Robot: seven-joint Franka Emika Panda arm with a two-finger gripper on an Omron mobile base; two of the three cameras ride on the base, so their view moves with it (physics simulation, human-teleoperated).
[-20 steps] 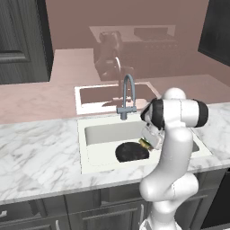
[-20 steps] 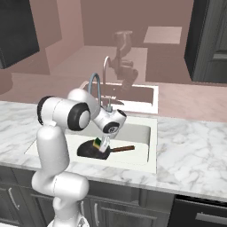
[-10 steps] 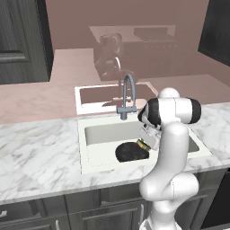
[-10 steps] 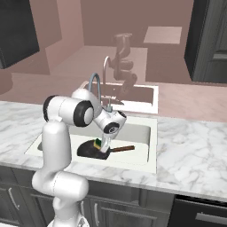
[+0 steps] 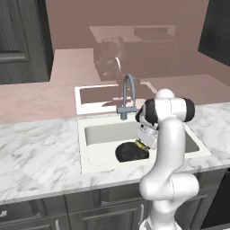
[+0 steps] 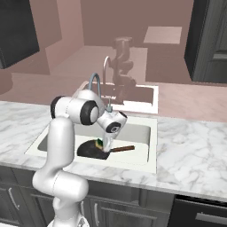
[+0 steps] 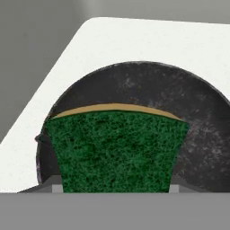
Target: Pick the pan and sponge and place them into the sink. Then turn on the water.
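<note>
Now the gripper (image 6: 103,144), clamped on the sponge (image 7: 116,150), hangs above the pan (image 6: 92,151) in the sink (image 6: 133,160); scrubbing comes next.

White arm bent forward from base, elbow high, wrist angled down. Two-finger gripper (image 6: 101,145) low, pointing down, jaws closed on yellow-and-green rectangular sponge (image 7: 116,150) filling gap between them.

Even, soft, shadowless rendered light

No readable text, labels, brands or numbers — nothing legible on any surface.
</note>
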